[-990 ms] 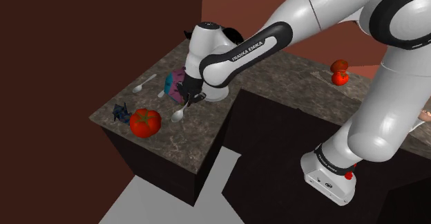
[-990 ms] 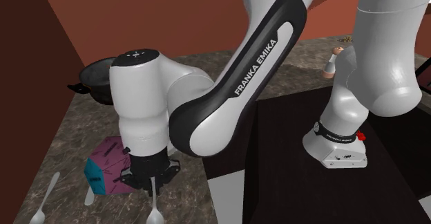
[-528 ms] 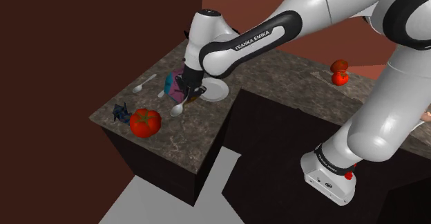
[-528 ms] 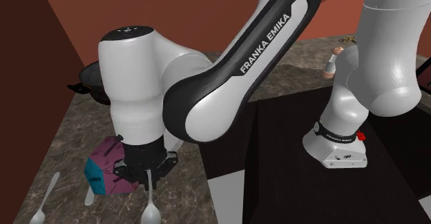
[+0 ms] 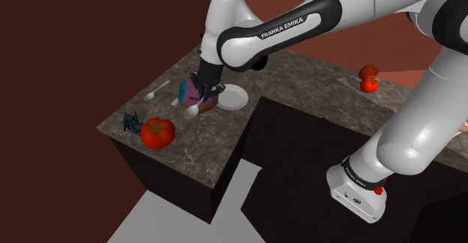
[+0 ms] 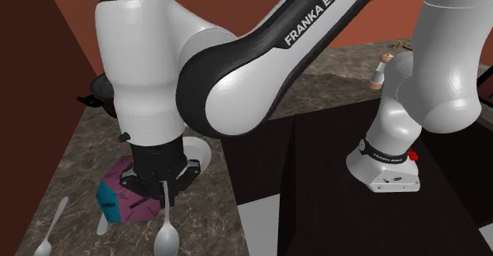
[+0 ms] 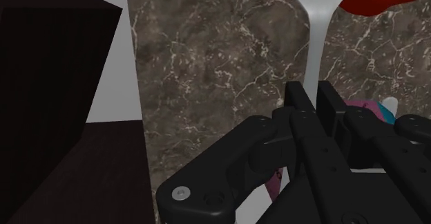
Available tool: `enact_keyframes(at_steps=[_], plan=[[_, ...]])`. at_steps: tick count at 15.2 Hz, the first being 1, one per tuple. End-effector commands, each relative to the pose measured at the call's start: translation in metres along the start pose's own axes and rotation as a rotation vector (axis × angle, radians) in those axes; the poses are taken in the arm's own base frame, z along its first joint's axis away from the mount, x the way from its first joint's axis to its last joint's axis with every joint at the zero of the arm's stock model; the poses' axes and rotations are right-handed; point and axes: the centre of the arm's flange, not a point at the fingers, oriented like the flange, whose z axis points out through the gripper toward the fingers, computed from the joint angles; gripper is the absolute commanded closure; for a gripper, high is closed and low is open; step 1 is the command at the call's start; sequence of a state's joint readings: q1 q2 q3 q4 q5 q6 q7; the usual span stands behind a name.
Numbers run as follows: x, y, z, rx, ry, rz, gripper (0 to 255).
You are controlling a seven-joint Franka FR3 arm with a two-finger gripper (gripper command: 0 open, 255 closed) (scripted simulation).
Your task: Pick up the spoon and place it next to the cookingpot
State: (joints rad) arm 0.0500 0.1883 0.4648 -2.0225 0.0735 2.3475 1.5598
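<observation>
The spoon [image 6: 166, 235] was pinched by the end effector [image 6: 163, 190]; the cooking pot [image 6: 100, 95] was seen in the second exterior view

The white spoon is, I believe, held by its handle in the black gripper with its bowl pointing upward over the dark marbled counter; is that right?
Not quite: the bowl points downward, not upward. The second exterior view shows the white spoon held by its handle in the black gripper, bowl hanging lowest over the dark marbled counter.
</observation>
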Motion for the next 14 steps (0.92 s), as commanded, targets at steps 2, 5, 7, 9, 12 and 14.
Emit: enact_keyframes(at_steps=[2,5,7,9,12,14], plan=[[-0.003,-0.003,-0.015,0.0,0.0,0.0,255],[-0.005,-0.004,-0.028,0.0,0.0,0.0,255],[0.02,0.003,-0.032,0.0,0.0,0.0,255],[0.045,0.01,-0.037,0.0,0.0,0.0,255],[0.083,0.02,-0.044,0.0,0.0,0.0,255],[0.108,0.027,-0.049,0.0,0.0,0.0,255]])
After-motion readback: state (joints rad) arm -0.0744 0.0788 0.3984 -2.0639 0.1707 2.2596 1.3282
